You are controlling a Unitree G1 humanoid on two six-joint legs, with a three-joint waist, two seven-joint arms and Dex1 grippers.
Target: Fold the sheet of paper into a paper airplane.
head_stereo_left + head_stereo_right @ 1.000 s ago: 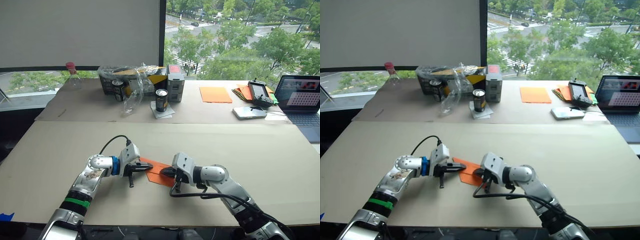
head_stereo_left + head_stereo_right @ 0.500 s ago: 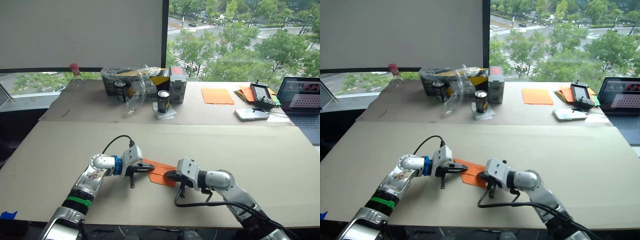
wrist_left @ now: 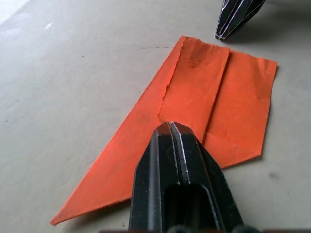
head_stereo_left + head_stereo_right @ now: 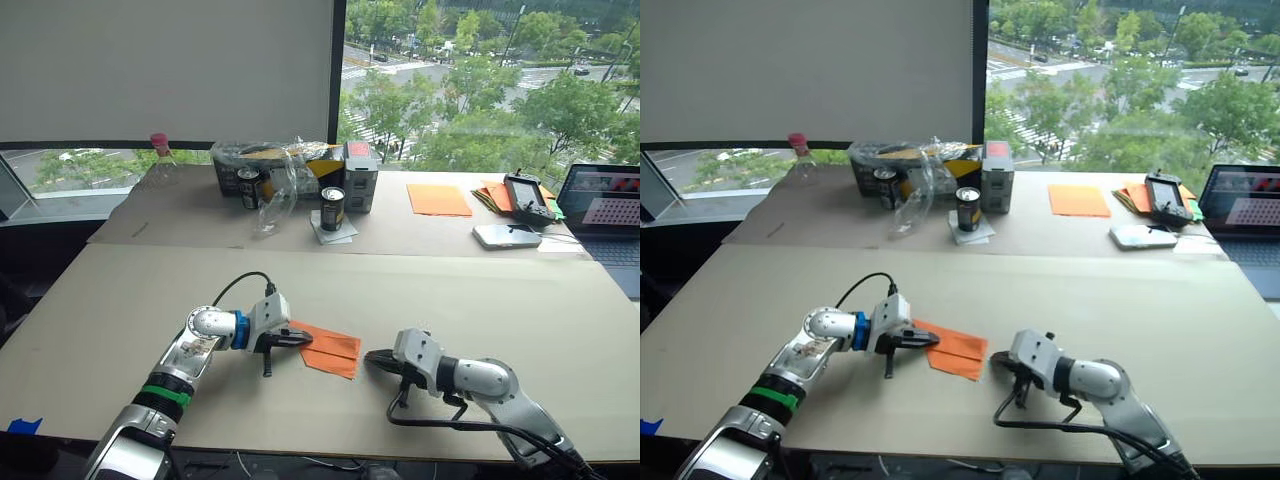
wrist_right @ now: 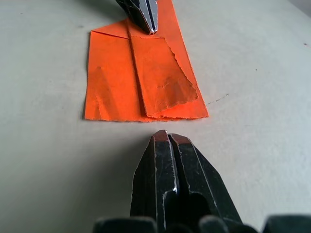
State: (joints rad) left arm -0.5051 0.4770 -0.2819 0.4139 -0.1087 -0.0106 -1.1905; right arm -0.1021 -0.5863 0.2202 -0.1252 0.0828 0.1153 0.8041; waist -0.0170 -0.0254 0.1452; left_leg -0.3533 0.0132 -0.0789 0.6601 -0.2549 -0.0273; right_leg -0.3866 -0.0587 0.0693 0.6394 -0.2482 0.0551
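The sheet of paper [image 4: 332,350] lies flat on the tan table as a bright orange layered wedge, its creases plain in the left wrist view [image 3: 214,97]. My left gripper [image 4: 300,340] is shut, and its tip rests on the wedge's left, pointed part [image 3: 170,127]. My right gripper [image 4: 372,357] is shut too. It sits on the table just right of the paper's square end, a small gap away [image 5: 166,137]. The paper [image 5: 112,77] holds a narrow folded flap along its middle.
On the far table stand a black can [image 4: 331,208] on a napkin, a grey box [image 4: 360,176], a plastic bag and carton [image 4: 262,170] and a bottle [image 4: 159,148]. A smooth orange sheet [image 4: 438,199], a stack of sheets, a controller [image 4: 527,196], a phone and a laptop [image 4: 610,205] lie at the right.
My right gripper has pulled back to the right, off the paper's edge, and now rests clear of it. The left gripper stays on the paper. The camera has shifted.
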